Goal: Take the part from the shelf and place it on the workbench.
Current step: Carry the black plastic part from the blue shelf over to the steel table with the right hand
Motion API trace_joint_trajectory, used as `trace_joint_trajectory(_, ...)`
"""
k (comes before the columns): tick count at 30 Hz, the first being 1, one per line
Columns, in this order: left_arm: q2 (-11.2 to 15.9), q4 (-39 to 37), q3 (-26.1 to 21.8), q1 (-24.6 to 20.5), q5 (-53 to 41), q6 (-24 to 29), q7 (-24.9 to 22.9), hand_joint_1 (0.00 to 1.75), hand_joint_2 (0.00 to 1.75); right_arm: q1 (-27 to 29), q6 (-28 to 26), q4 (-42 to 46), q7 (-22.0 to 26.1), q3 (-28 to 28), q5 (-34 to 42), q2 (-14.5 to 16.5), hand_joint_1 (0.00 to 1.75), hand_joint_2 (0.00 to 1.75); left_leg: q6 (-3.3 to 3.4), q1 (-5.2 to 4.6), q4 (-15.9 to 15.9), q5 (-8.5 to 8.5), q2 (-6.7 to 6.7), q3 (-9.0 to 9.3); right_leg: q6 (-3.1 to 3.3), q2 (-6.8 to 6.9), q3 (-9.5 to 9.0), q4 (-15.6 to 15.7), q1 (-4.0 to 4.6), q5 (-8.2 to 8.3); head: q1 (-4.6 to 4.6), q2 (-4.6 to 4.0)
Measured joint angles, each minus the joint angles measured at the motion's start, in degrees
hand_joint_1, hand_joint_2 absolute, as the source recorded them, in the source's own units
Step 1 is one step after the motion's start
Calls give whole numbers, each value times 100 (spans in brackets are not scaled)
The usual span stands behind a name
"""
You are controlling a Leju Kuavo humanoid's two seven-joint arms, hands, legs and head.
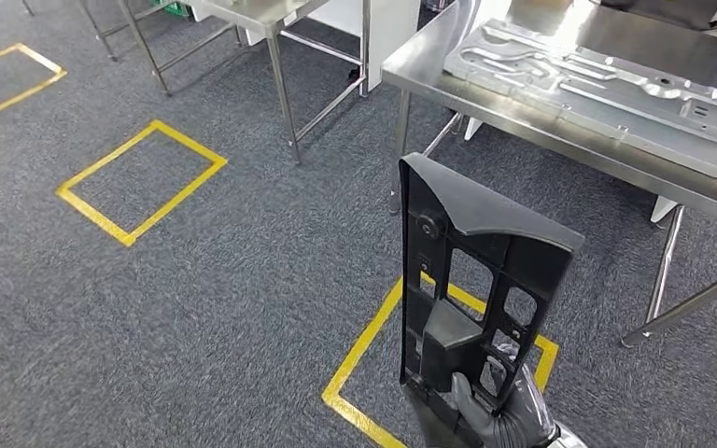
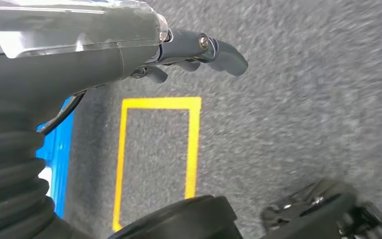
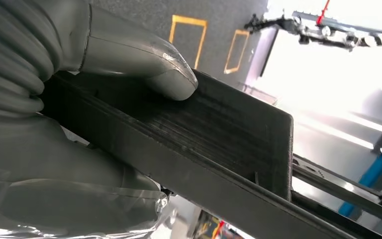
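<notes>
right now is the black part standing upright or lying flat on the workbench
Upright, not on the workbench. The black part stands on end above the carpet, gripped at its lower end by the right robot hand; the steel workbench lies beyond it.

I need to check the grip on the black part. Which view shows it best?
The right wrist view: the right hand clamps the black part with its thumb on top. The head view shows the whole part upright.
</notes>
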State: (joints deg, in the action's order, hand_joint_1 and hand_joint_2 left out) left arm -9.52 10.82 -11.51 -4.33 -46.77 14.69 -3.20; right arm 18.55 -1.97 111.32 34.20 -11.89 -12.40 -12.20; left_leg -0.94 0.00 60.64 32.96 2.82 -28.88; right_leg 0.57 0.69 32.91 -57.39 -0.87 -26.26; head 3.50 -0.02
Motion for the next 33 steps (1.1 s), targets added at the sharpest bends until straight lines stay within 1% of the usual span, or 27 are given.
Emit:
trace_joint_trajectory(1, -1, 0, -1, -12, 8, 9, 12, 0, 175, 2, 7, 7, 2, 0, 1, -2, 175, 175, -14, 7, 370, 189, -117, -162, 21, -45, 0, 1, 4, -2, 1, 0)
trace_joint_trajectory(2, -1, 0, -3, -33, 19, 19, 23, 0, 175, 2, 15, 8, 2, 0, 1, -3, 175, 175, -23, 8, 786, 367, -171, -351, 37, -94, 0, 0, 10, -4, 1, 0)
trace_joint_trajectory(3, -1, 0, -5, -55, 30, 27, 32, 0, 175, 7, 24, 7, 2, 0, 1, -5, 175, 175, -26, 7, 1119, 472, -193, -504, 44, -151, -4, -2, 16, -7, 1, 0)
trace_joint_trajectory(4, -2, 0, -6, -70, 41, 32, 36, 0, 175, 10, 33, 7, 1, -1, 1, -6, 175, 175, -23, 7, 1272, 466, -203, -577, 48, -219, -9, -6, 20, -9, 1, 0)
trace_joint_trajectory(5, -3, 0, -7, -76, 47, 34, 34, 0, 175, 12, 38, 7, 1, -1, 1, -6, 175, 175, -13, 8, 1205, 342, -214, -553, 46, -296, -17, -11, 22, -11, 0, 0)
trace_joint_trajectory(6, -4, 0, -7, -67, 49, 34, 29, 0, 175, 12, 42, 7, 1, -2, 1, -6, 175, 175, 4, 9, 923, 125, -244, -438, 42, -377, -27, -18, 21, -13, -1, 0)
trace_joint_trajectory(7, -5, 0, -9, -49, 52, 35, 23, 0, 175, 12, 44, 7, 1, -2, 1, -6, 175, 175, 26, 11, 525, -114, -334, -284, 35, -452, -30, -26, 18, -16, -1, 0)
trace_joint_trajectory(8, -7, 0, -14, -31, 56, 35, 18, 0, 175, 8, 46, 7, 0, -2, 1, -6, 175, 175, 50, 17, 164, -285, -461, -148, 18, -523, -21, -42, 22, -16, -1, 0)
trace_joint_trajectory(9, -11, 0, -20, -17, 60, 37, 14, 0, 175, 3, 49, 7, -1, -2, 1, -6, 175, 175, 73, 22, -122, -365, -573, -45, -10, -589, 5, -59, 20, -9, -1, 0)
trace_joint_trajectory(10, -16, 0, -26, -9, 65, 38, 14, 0, 175, 1, 52, 7, -2, -1, 0, -6, 175, 175, 96, 20, -272, -374, -655, 1, -45, -643, 41, -69, 14, 6, -1, 0)
trace_joint_trajectory(12, -35, 0, -31, -16, 67, 41, 15, 0, 175, 1, 61, 7, -4, 2, 0, 2, 175, 175, 151, 18, -359, -343, -618, 32, -128, -751, 98, -59, 5, 49, -1, 0)
trace_joint_trajectory(13, -44, 0, -32, -21, 68, 42, 18, 0, 175, 7, 65, 7, -4, 7, 0, 8, 175, 175, 188, 26, -380, -367, -560, 41, -158, -733, 109, -64, 4, 49, -1, 0)
trace_joint_trajectory(15, -62, 0, -36, -15, 67, 45, 22, 0, 175, -3, 74, 5, -2, 17, 2, 20, 175, 175, 258, 50, -443, -407, -426, 68, -201, -492, 235, -326, 19, -118, -2, 0)
trace_joint_trajectory(17, -66, 0, -46, 8, 67, 55, 21, 0, 175, -19, 86, -2, 0, 23, 3, 31, 175, 175, 286, 41, -460, -411, -280, 75, -237, -193, 572, -1022, 7, -470, -3, 0)
trace_joint_trajectory(18, -67, 0, -57, 17, 67, 59, 18, 0, 175, -22, 93, -9, 1, 22, 3, 37, 175, 175, 289, 34, -458, -404, -206, 75, -256, -133, 754, -1394, -8, -608, -3, 0)
trace_joint_trajectory(19, -67, 0, -72, 22, 67, 61, 14, 0, 175, -20, 100, -19, 1, 22, 3, 43, 175, 175, 287, 31, -457, -395, -134, 80, -271, -105, 868, -1624, -24, -653, -3, 0)
trace_joint_trajectory(20, -67, 0, -89, 26, 67, 61, 8, 0, 175, -17, 104, -28, 1, 22, 3, 46, 175, 175, 281, 30, -456, -382, -68, 90, -282, -86, 892, -1672, -35, -603, -3, 0)
trace_joint_trajectory(21, -67, 0, -103, 29, 62, 61, 2, 0, 175, -13, 106, -36, 2, 22, 5, 46, 175, 175, 270, 30, -455, -366, -3, 110, -286, -55, 781, -1461, -44, -443, -3, 0)
trace_joint_trajectory(22, -67, 0, -113, 32, 56, 57, -4, 0, 175, -6, 103, -41, 5, 22, 10, 46, 175, 175, 254, 30, -455, -345, 54, 139, -280, 21, 574, -1072, -47, -229, -3, 0)
trace_joint_trajectory(24, -66, 0, -121, 38, 37, 49, -17, 0, 175, 6, 90, -46, 16, 24, 23, 47, 175, 175, 207, 10, -449, -294, 150, 186, -236, 253, 179, -322, -15, 33, -3, 0)
trace_joint_trajectory(25, -64, 0, -123, 42, 22, 45, -21, 0, 175, 16, 72, -48, 25, 24, 33, 48, 175, 175, 179, -5, -448, -270, 191, 199, -201, 325, 87, -137, 10, 57, -2, 0)
trace_joint_trajectory(26, -63, 0, -124, 44, 8, 43, -24, 0, 175, 31, 47, -49, 32, 24, 47, 48, 175, 175, 148, -20, -448, -249, 236, 209, -168, 335, 73, -89, 36, 24, -2, 0)
trace_joint_trajectory(28, -62, 0, -126, 39, -30, 43, -23, 0, 175, 87, -20, -46, 52, 23, 80, 49, 175, 175, 85, -30, -457, -204, 332, 248, -101, 215, 84, -78, 49, 10, -1, 0)
trace_joint_trajectory(29, -62, 0, -126, 37, -42, 44, -18, 0, 175, 120, -49, -38, 62, 22, 93, 49, 175, 175, 49, -22, -421, -156, 296, 259, -73, 155, 80, -65, 39, 10, -1, 0)
trace_joint_trajectory(30, -61, 0, -127, 34, -50, 46, -8, 0, 175, 145, -73, -27, 70, 20, 101, 49, 175, 175, 17, -12, -286, -59, 195, 216, -42, 97, 73, -53, 25, 12, -1, 0)
trace_joint_trajectory(32, -60, 0, -129, 16, -52, 53, 26, 0, 175, 173, -98, -8, 81, 11, 107, 44, 175, 175, -28, 8, 359, 272, -82, -70, 9, -7, 62, -44, 11, 11, -1, 0)
trace_joint_trajectory(33, -60, 1, -131, -4, -48, 56, 44, 0, 175, 179, -105, -6, 83, 4, 108, 40, 175, 175, -37, 9, 781, 440, -160, -273, 27, -62, 58, -45, 16, 8, -1, 0)
